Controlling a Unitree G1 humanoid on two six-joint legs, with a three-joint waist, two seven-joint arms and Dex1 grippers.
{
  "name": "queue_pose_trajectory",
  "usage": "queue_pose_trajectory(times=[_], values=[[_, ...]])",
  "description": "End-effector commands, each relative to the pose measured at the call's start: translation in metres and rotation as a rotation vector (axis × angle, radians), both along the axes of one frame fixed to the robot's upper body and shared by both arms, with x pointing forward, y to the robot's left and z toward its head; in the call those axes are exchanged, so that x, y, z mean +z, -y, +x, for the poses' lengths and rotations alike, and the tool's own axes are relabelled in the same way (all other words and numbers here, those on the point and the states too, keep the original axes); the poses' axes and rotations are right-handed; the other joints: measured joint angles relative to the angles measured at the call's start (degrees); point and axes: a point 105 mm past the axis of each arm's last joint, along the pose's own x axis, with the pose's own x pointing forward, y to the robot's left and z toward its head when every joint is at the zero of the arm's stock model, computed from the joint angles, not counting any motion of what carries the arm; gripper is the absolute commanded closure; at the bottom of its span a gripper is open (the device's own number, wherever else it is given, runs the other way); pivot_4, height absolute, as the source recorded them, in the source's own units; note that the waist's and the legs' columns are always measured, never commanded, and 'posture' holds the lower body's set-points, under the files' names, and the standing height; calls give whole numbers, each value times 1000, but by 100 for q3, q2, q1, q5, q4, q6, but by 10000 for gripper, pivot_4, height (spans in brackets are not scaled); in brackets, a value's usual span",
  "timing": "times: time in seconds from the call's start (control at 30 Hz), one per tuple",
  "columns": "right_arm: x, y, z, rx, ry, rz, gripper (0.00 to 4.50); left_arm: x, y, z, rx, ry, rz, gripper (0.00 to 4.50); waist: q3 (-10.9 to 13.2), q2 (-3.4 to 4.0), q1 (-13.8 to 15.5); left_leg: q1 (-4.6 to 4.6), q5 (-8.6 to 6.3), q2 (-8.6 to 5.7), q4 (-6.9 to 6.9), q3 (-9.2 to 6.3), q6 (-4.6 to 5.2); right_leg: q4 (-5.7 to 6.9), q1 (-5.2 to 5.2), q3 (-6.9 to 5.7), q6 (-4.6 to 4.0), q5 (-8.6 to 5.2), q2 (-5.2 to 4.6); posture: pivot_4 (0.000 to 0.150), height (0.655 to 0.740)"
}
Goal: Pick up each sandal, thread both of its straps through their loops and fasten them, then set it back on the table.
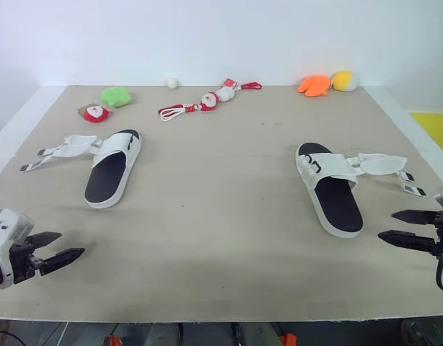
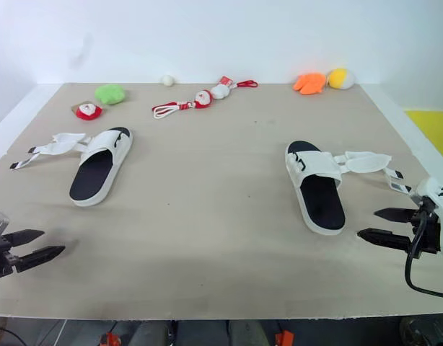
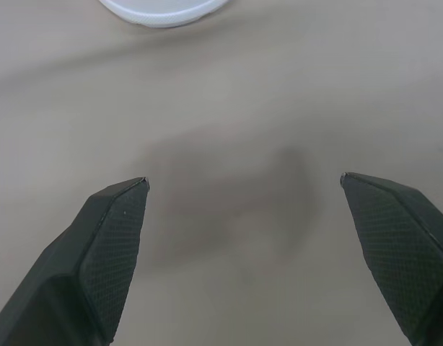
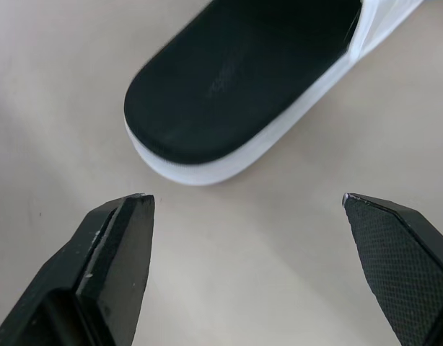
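Note:
Two white sandals with black footbeds lie on the beige table point(image 1: 221, 231). The left sandal point(image 1: 112, 170) is at the left, its two undone straps point(image 1: 63, 150) spread out to its left. On the right lies the right sandal point(image 1: 330, 187), its loose straps point(image 1: 384, 167) trailing to its right. My left gripper point(image 1: 61, 246) hovers open near the front left edge, well short of the left sandal. My right gripper point(image 1: 392, 225) is open at the front right, just beside the right sandal's heel point(image 4: 229, 94).
Small toys line the back edge: a green plush point(image 1: 115, 96), a red Santa toy point(image 1: 96, 113), a white ball point(image 1: 172, 83), a red-and-white Santa rope toy point(image 1: 207, 101), an orange plush point(image 1: 314, 85) and a yellow one point(image 1: 344, 80).

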Motion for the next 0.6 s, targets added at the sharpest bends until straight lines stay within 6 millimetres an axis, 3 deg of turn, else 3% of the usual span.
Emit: queue_pose_trajectory(times=[0.03, 0.13, 0.27, 0.33, 0.43, 0.5, 0.6], values=[[11, -1, 1, 3, 40, -9, 0, 11, 2, 2, -11, 34, 17, 985, 0, 0, -11, 0, 0, 0, 0, 0, 0, 0, 0, 0, 0, 0, 0, 1500, 7400], [25, -7, 11, -12, 137, 54, 0, 19, 20, 11, -58, 76, -5, 985, -1, -1, -14, 0, 0, 0, 1, 1, 0, 0, 1, 1, 1, 2, 0, 1500, 7400], [55, -21, 35, -26, 359, 70, 0, 43, 76, 33, -187, 201, -115, 985, 2, 6, -12, -9, 0, 0, 37, 1, 1, 2, 9, 2, 20, 21, 1, 1500, 7400], [59, -29, 43, -19, 416, 39, 0, 51, 103, 45, -245, 252, -165, 985, 1, 7, -9, -14, 1, -1, 55, 2, 1, 2, 14, 5, 30, 32, 1, 1500, 7400], [60, -41, 57, -11, 523, -80, 0, 65, 158, 61, -375, 318, -244, 985, -4, -1, 16, -12, 1, -3, 72, 1, 3, 2, 27, 6, 42, 40, 3, 1500, 7400], [70, -41, 77, -71, 682, -269, 0, 75, 203, 76, -496, 367, -304, 985, -6, -4, 30, -18, 2, -2, 86, 0, 3, 1, 27, 9, 63, 55, 7, 1500, 7400], [75, -44, 88, -58, 816, -489, 0, 83, 243, 92, -584, 415, -330, 985, -7, 0, 32, -26, 5, -10, 115, 3, 7, -1, 29, 20, 87, 84, 6, 1500, 7400]])
